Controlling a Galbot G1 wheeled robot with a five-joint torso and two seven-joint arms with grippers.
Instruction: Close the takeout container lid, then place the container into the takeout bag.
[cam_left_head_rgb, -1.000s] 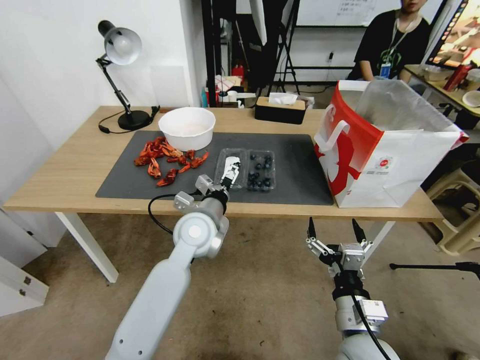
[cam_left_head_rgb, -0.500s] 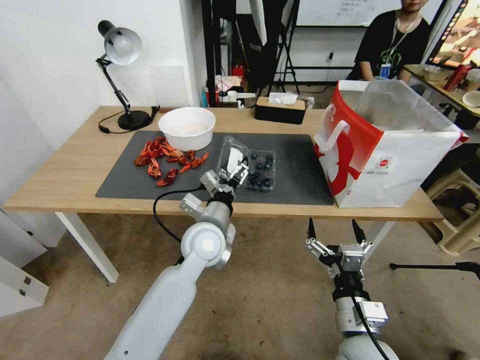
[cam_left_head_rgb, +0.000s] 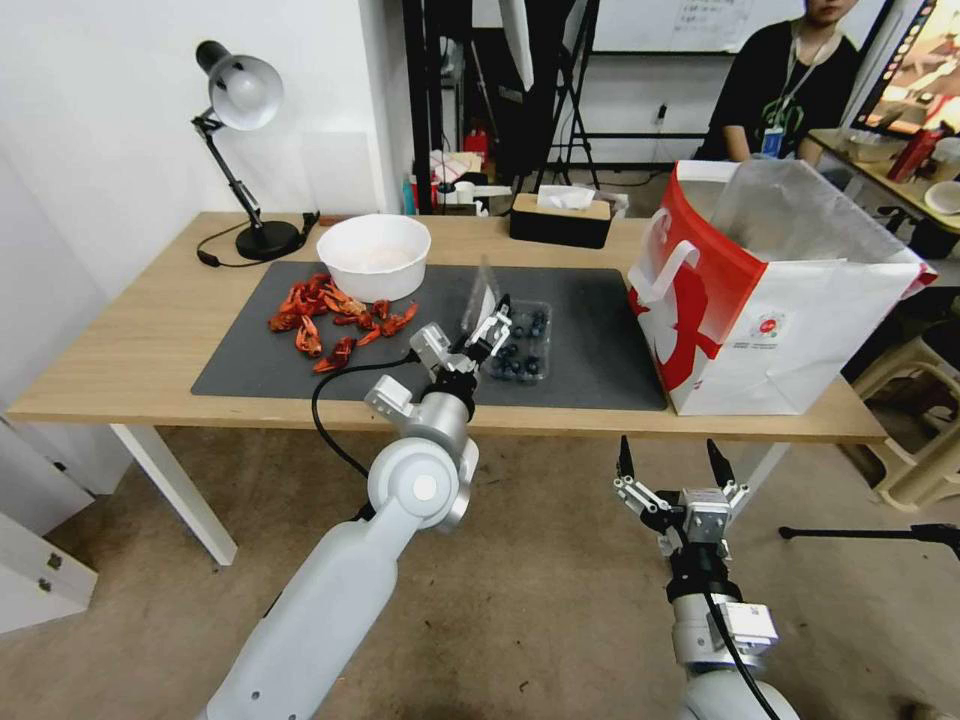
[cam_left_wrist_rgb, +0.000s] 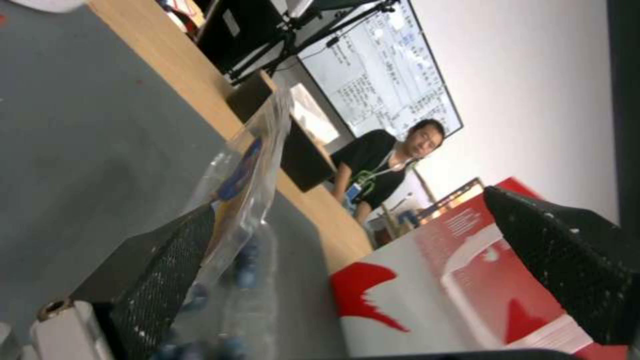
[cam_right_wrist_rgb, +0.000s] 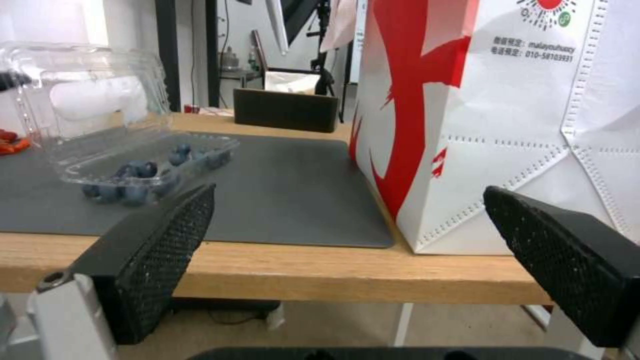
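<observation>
Change: since a second ago the left pincer (cam_left_head_rgb: 492, 328) has swung the lid (cam_left_head_rgb: 482, 290) up from lying flat on the mat to standing nearly on edge over the hinge – the right arm and everything else on the surface have kept their places.
Left pincer: spread, not pinching; in the left wrist view one finger (cam_left_wrist_rgb: 167, 270) presses against the lid's outer face while the other stands well apart, so it looks to be pushing the lid over rather than carrying it.
Lid: upright, clear plastic, its label turned edge-on to the head camera – about halfway through its arc, I judge.
Takeout container (cam_left_head_rgb: 522, 345): blueberry tray flat on the grey mat (cam_left_head_rgb: 600, 340), near the front edge of the surface (cam_left_head_rgb: 130, 340) (within easy reach, which suits a one-arm push).
Takeout bag (cam_left_head_rgb: 770, 300): standing open-mouthed at the right end, apart from the container, ready to receive it.
Right pincer (cam_left_head_rgb: 668, 462): spread and empty, parked in front of the surface edge, facing the bag.
Nearby: white bowl (cam_left_head_rgb: 374, 256) and red scraps (cam_left_head_rgb: 330, 320) left of the container.
</observation>
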